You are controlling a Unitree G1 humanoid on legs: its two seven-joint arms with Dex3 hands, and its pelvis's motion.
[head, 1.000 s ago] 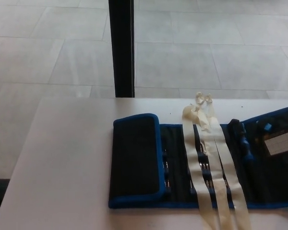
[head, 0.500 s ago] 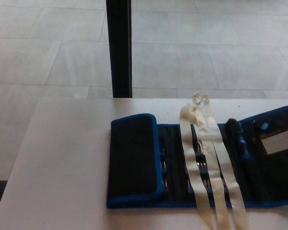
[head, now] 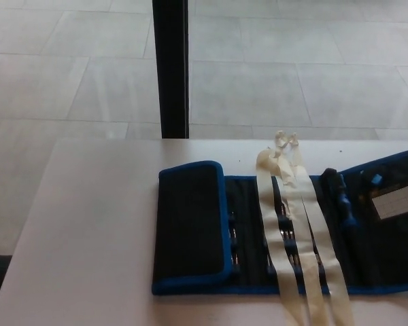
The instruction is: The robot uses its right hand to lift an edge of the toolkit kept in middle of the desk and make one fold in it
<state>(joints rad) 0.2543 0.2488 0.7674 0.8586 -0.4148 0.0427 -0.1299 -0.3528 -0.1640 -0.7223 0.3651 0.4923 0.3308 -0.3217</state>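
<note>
Only the camera has shifted slightly since half a second ago; the whole scene slid a little to the right, while the things on the desk lie as they did. One toolkit (head: 285,231), a black fabric roll edged in blue, lies spread across the middle and right of the pale desk (head: 88,231), running out past the right edge of the view. Its left flap (head: 189,223) is folded over once onto the body. Three cream ribbons (head: 285,217) cross it from a knot at the far edge down to the near edge. One white label (head: 396,201) sits on the right part. Several dark tools (head: 343,200) show in the pockets, their number unclear. One black post (head: 171,68) stands behind the desk. Neither robot hand is in view, so their fingers cannot be judged
</note>
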